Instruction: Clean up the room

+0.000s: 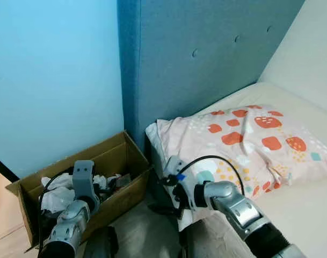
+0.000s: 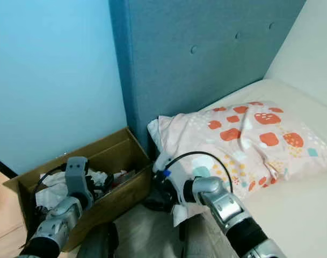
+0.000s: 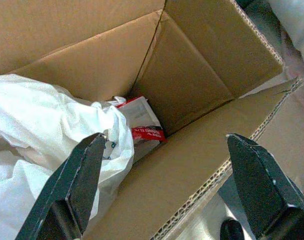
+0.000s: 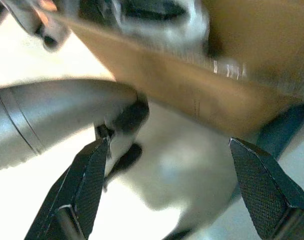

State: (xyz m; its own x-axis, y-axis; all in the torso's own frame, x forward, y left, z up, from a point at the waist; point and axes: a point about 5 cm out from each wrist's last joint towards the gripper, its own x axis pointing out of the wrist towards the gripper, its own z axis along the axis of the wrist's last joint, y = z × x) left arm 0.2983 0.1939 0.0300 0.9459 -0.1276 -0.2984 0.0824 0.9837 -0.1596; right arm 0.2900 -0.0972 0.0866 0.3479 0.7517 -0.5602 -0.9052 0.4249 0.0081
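An open cardboard box [image 1: 126, 157] stands on the floor against the blue wall, beside the bed's headboard. Inside it lie a crumpled white plastic bag [image 3: 37, 130] and a red-and-white wrapper [image 3: 144, 125]. My left arm [image 1: 82, 185] reaches over the box. Its gripper [image 3: 165, 137] hangs open above the box's inside, holding nothing. My right arm [image 1: 227, 196] reaches over the bed, its gripper at the pillow's near left corner. The right gripper [image 4: 167, 142] is open and empty, facing the box's outer side in a blurred view.
A pink pillow [image 1: 249, 140] with orange patches lies on the white mattress [image 1: 308, 215] to the right. The blue padded headboard [image 1: 195, 64] rises behind it. Pale floor [image 1: 136, 228] lies before the box, with a dark object [image 1: 107, 242] on it near the bottom edge.
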